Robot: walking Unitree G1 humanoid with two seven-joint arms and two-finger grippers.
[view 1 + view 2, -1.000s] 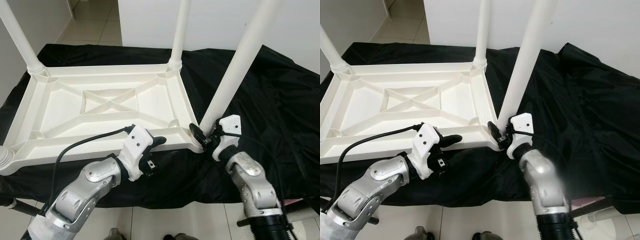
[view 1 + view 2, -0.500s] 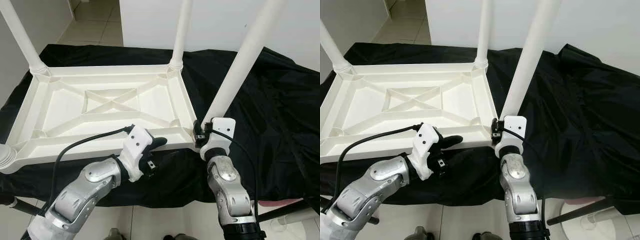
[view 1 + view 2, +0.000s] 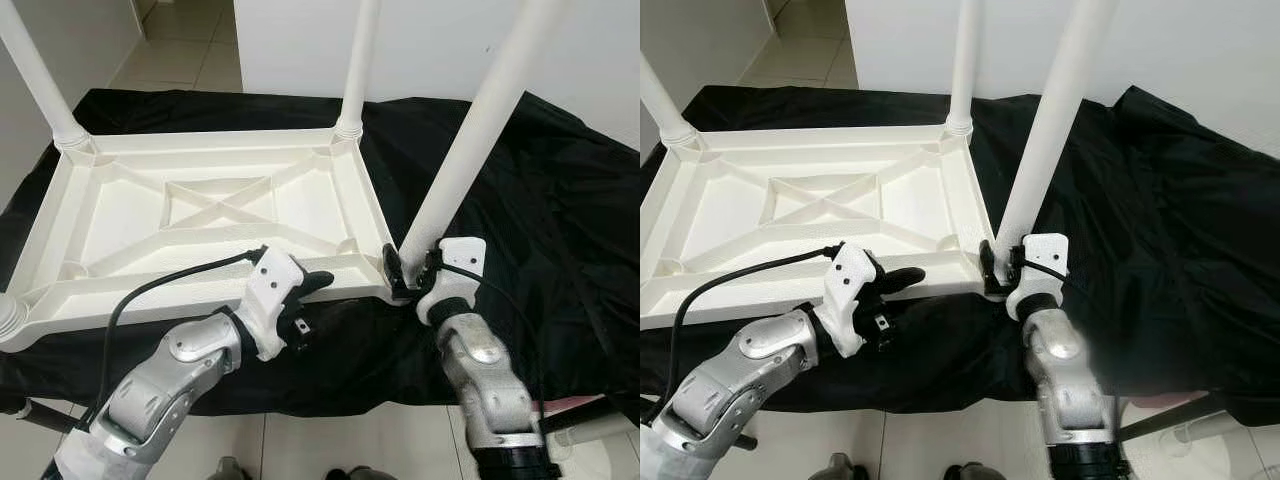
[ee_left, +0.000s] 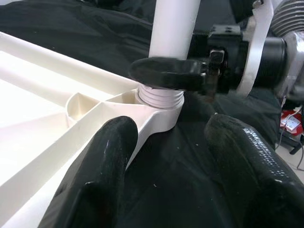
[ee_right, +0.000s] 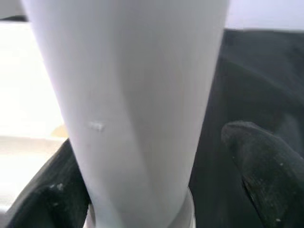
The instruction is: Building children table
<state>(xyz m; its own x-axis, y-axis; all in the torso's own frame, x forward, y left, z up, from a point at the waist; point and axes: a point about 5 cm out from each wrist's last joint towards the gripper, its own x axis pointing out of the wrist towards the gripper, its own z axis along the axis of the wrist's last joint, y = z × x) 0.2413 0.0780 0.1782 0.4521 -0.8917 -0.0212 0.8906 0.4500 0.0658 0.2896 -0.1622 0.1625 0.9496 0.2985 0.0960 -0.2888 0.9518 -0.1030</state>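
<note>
A white plastic children's table (image 3: pixel 215 205) lies upside down on a black cloth, its legs pointing up. My right gripper (image 3: pixel 410 272) is at the base of the near-right leg (image 3: pixel 470 140), where the leg meets its corner socket. Its black fingers (image 5: pixel 251 156) sit on either side of the leg, open around it. My left gripper (image 3: pixel 308 300) is open at the table's near rim, just left of that corner. One of its fingers (image 4: pixel 111 156) lies against the rim and the other is over the cloth.
Two more legs stand at the far left (image 3: pixel 35 70) and far right (image 3: pixel 355 60) corners. A leg base (image 3: pixel 8 318) shows at the near left corner. The black cloth (image 3: pixel 540 200) drapes over the support's edge, with tiled floor (image 3: pixel 330 440) below and a white wall behind.
My right wrist has turned about the leg's base, first upright and then tilted a little again. The left gripper has stayed at the rim.
</note>
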